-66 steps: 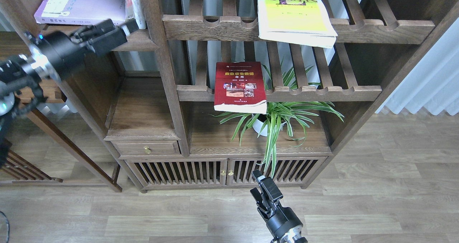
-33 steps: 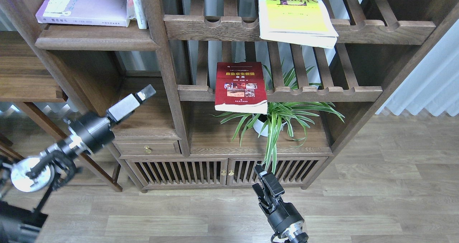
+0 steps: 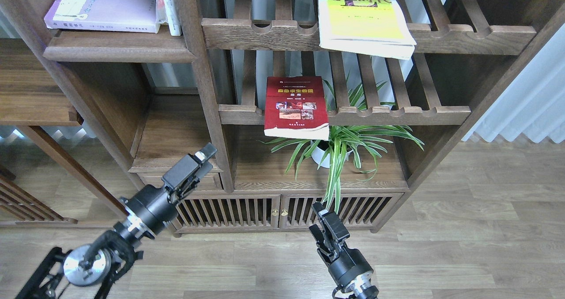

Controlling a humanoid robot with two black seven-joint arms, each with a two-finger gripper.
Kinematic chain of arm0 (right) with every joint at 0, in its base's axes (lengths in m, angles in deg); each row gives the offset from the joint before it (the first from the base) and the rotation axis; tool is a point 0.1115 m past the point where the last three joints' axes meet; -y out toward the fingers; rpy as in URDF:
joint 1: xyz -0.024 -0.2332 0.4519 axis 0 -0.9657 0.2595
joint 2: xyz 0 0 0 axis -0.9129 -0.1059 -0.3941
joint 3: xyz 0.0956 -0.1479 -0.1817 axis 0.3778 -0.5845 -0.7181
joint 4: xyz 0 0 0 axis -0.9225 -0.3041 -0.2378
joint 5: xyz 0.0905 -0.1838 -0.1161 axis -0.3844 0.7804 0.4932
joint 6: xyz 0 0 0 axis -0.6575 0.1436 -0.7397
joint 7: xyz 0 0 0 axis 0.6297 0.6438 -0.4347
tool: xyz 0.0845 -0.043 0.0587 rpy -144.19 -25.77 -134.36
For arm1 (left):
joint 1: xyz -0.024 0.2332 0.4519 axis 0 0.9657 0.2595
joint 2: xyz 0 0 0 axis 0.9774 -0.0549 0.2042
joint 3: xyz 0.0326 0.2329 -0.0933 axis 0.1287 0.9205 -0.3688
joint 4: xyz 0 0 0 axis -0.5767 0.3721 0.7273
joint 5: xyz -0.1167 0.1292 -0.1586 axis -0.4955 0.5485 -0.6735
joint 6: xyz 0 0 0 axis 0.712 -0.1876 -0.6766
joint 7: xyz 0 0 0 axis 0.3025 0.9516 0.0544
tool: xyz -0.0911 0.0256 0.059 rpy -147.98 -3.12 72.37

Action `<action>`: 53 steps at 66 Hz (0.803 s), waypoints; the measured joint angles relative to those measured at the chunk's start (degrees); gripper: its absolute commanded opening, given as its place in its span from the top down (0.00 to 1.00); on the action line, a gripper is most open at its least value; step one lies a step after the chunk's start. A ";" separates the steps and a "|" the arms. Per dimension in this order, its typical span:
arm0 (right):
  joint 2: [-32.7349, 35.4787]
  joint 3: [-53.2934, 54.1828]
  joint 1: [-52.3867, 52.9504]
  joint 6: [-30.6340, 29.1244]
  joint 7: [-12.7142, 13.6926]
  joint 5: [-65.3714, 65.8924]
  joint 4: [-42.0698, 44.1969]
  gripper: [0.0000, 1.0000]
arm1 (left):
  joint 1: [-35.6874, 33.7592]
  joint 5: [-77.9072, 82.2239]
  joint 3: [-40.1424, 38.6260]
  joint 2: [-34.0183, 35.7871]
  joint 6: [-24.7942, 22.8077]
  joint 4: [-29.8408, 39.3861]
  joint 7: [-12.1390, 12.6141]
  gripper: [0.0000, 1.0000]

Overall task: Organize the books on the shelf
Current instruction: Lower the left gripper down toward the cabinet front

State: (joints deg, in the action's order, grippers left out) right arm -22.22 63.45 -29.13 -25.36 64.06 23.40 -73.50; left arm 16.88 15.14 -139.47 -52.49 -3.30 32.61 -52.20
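Slatted rack (image 3: pixel 366 40): yellow-green book (image 3: pixel 363 16) reads 时代; both arms' jaws indiscernible.

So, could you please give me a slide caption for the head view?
Both grippers, left and right, hang low and empty; red book overhangs a slatted rack.

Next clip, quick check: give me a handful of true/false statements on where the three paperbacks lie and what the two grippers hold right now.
1. The lavender book lies flat on the solid shelf. True.
2. The red book is held in the right gripper. False: it lies on a slatted rack, overhanging the front rail.
3. The yellow-green book lies on the upper slatted rack. True.
4. The left gripper carries a book. False: it holds nothing.
5. A potted plant stands below the red book. True.
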 measured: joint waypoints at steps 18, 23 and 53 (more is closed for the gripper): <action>0.00 -0.42 1.29 0.00 -0.05 0.08 0.00 0.02 | 2.13 0.01 0.43 -0.01 -2.61 -1.15 -1.11 0.01; 0.00 -0.42 1.61 0.00 -0.06 0.08 0.00 0.02 | 2.23 0.00 0.62 0.00 -3.80 -1.63 -1.11 0.01; 0.00 -0.21 1.88 0.00 -0.07 -0.01 0.00 0.02 | 5.23 -0.02 2.77 -0.01 -5.03 -3.29 -1.02 0.00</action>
State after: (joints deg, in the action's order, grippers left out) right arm -22.22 63.24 -27.25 -25.36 63.99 23.40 -73.50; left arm 22.11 15.13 -136.70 -52.50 -8.33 29.32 -53.23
